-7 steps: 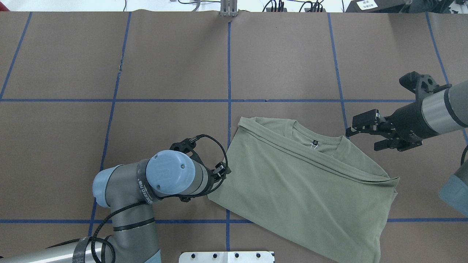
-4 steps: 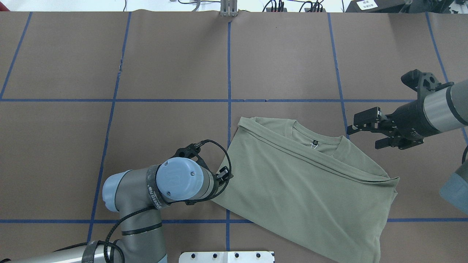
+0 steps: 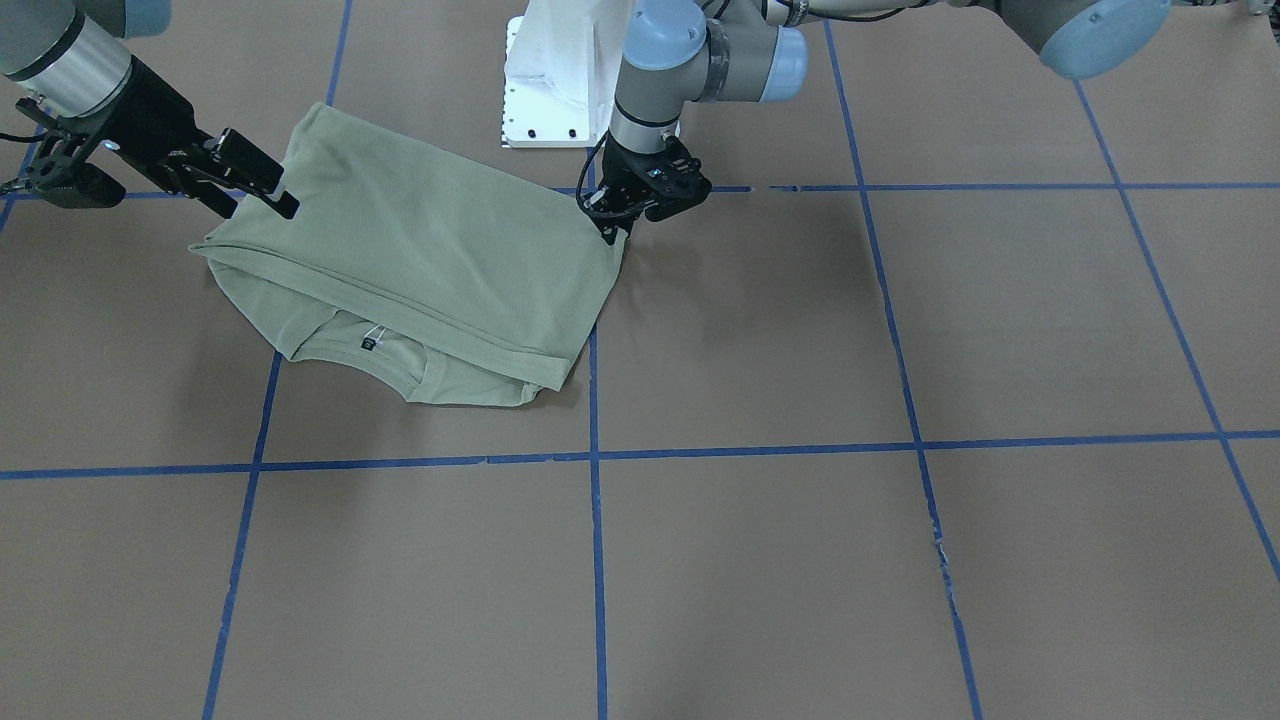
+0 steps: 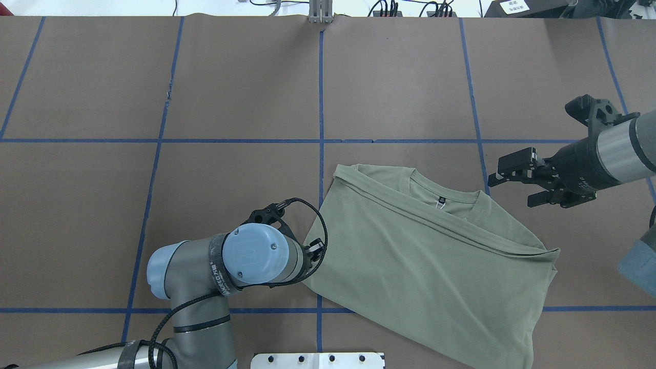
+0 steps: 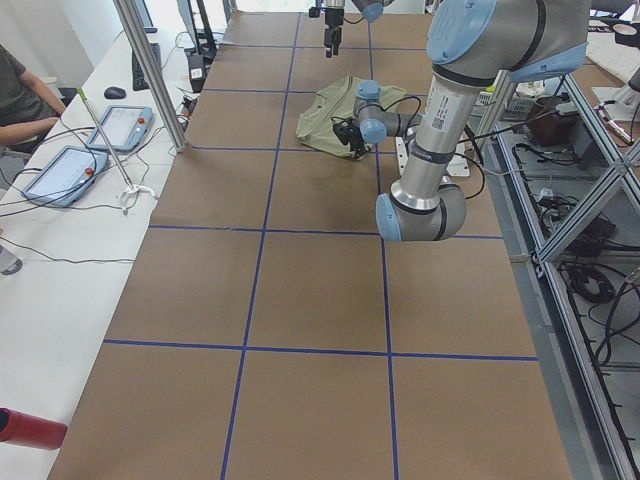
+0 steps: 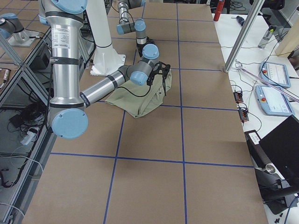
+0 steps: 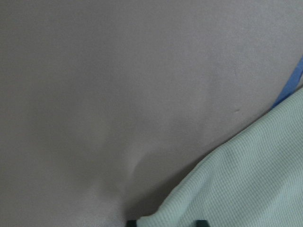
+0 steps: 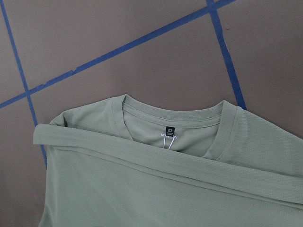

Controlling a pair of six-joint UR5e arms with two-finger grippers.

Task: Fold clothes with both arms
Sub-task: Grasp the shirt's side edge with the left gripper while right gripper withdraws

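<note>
- Sage-green shirt (image 4: 425, 256) lies on the table (image 4: 230, 92) close to the robot's side, mostly right of the centre tape line. It is already folded over once: a doubled edge runs across just below the collar (image 8: 165, 105), where the tag (image 8: 170, 131) shows.
- Left gripper (image 3: 610, 228) is down at the shirt's corner on the robot's left. Its wrist view shows cloth lying between two dark fingertips at the bottom edge, but I cannot tell whether they have closed on it (only the very tips show).
- Right gripper (image 4: 512, 190) hangs clear of the cloth, beside the collar end, its fingers spread and holding nothing.
- Step in hand, as I judge it: straightening the shirt by tugging its left corner a little outward.
- The next move calls for a sure pinch through all layers at the left corner. The right gripper should stay up and open while the left alone pulls its corner slightly outward, then lets go. Too hard a pull would likely drag or skew the stack.
</note>
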